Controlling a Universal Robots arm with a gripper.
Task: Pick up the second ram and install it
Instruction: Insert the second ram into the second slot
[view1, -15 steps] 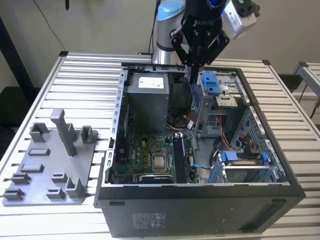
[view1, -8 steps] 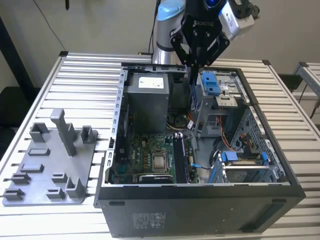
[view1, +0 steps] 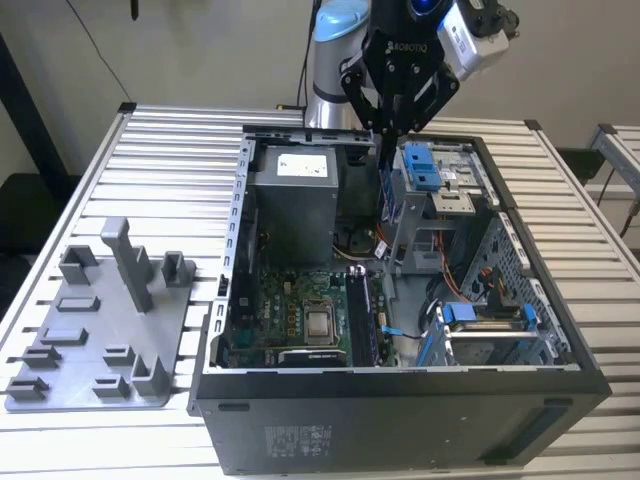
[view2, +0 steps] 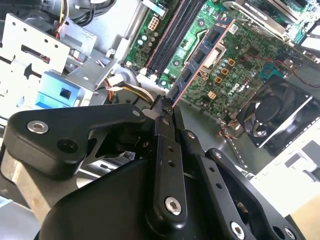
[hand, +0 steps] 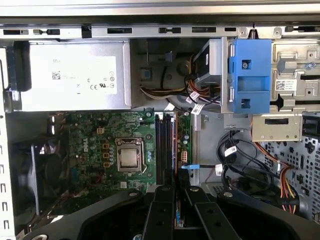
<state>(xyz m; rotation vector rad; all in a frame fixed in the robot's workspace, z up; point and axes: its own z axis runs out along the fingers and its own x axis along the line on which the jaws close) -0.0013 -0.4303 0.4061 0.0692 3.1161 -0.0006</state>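
My gripper (view1: 385, 132) hangs over the open computer case (view1: 400, 395), above its rear middle, shut on the second ram (view1: 384, 190). The ram is a narrow dark-blue strip hanging straight down from the fingers into the case. In the second wrist view it runs out from the gripper (view2: 164, 107) as a thin chip-covered board (view2: 202, 57) over the green motherboard (view2: 250, 55). In the first wrist view the gripper (hand: 176, 192) holds the ram edge-on (hand: 176, 172), beside the black memory slots (hand: 164, 145). The slots (view1: 365, 312) lie to the exterior view's right of the processor socket (view1: 322, 325).
A grey plastic tray (view1: 100, 350) with upright posts lies on the slatted table at the exterior view's left. Inside the case are the grey power supply (hand: 75, 75), bright blue drive brackets (hand: 248, 75), cable bundles (hand: 250, 170) and a black fan (view2: 272, 115).
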